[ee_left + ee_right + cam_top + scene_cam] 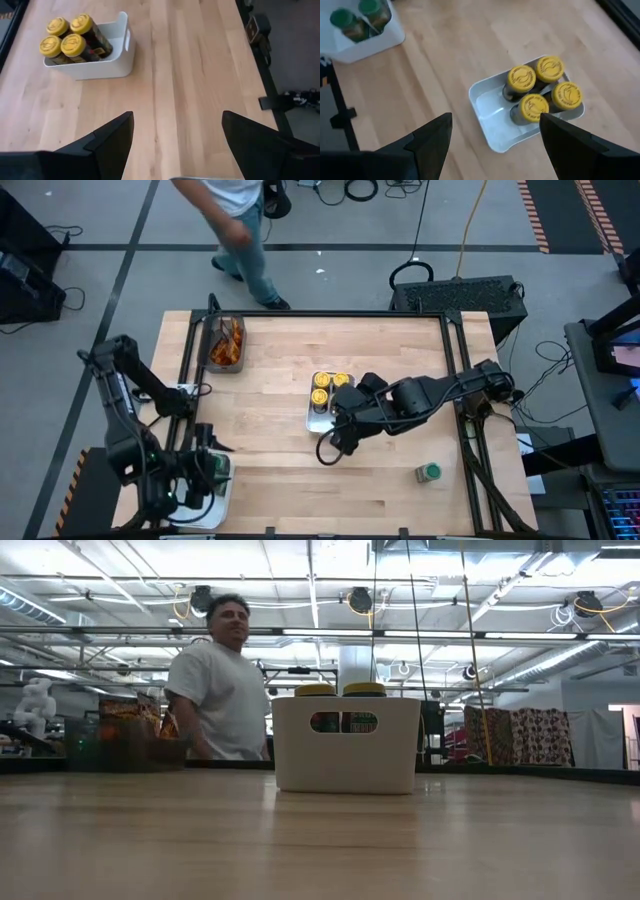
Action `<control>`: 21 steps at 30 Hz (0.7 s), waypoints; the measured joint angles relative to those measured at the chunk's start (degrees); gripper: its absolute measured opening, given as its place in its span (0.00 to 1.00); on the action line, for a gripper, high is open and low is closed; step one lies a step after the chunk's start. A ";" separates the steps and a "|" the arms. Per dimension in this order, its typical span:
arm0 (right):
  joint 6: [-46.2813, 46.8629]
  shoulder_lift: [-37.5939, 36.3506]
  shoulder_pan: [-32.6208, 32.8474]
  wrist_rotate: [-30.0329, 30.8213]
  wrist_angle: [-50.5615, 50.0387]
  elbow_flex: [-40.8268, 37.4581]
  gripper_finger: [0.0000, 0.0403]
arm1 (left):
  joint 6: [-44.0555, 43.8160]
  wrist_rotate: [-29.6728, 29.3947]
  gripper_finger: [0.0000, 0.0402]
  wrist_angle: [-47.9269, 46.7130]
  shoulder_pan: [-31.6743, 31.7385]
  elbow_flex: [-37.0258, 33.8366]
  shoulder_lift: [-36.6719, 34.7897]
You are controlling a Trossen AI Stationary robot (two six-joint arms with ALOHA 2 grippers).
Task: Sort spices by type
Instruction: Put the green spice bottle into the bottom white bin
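We see the right gripper (333, 448) hanging over the middle of the wooden table (290, 390), its fingers spread and holding nothing. At its twelve o'clock, just beside it, a white tray (492, 135) holds four yellow-lidded spice jars (541, 91) standing upright in a tight cluster at one end. One green-lidded jar (431, 472) stands alone on the bare wood at about four o'clock from that tray, well apart from it. The left gripper (208, 452) waits at the table's seven o'clock corner, fingers wide and empty, over a second white tray (367, 42) containing green-lidded jars (342, 19). The dark bin (226, 343) of orange-brown packets (228, 340) sits near the eleven o'clock edge. A person (218, 690) stands beyond the far edge.
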 joint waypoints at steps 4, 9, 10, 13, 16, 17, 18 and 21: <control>0.99 -0.02 1.47 -0.94 0.22 -2.76 0.70 | 0.32 0.07 0.76 -0.02 2.14 0.00 -2.14; 6.72 0.04 3.68 -3.22 -3.44 -7.95 0.70 | 0.43 2.21 0.76 -0.13 5.27 0.00 -4.07; 8.02 0.03 4.08 -4.79 -3.87 -9.09 0.70 | 0.91 3.15 0.76 0.03 5.91 0.00 -4.45; 11.45 0.11 5.41 -9.61 -6.17 -12.04 0.70 | 3.07 5.64 0.76 1.59 7.67 0.00 -5.21; 14.44 0.07 6.68 -14.40 -7.92 -14.48 0.70 | 5.01 6.91 0.76 1.94 9.06 0.00 -5.53; 15.44 0.09 7.15 -15.83 -8.91 -15.24 0.70 | 5.90 7.71 0.76 2.13 9.66 0.00 -5.56; 16.35 0.09 7.64 -17.34 -9.71 -15.99 0.70 | 6.66 8.77 0.76 2.18 10.33 0.00 -5.56; 17.96 0.09 9.19 -20.97 -10.53 -17.59 0.70 | 9.19 11.97 0.76 2.69 12.42 -0.02 -5.57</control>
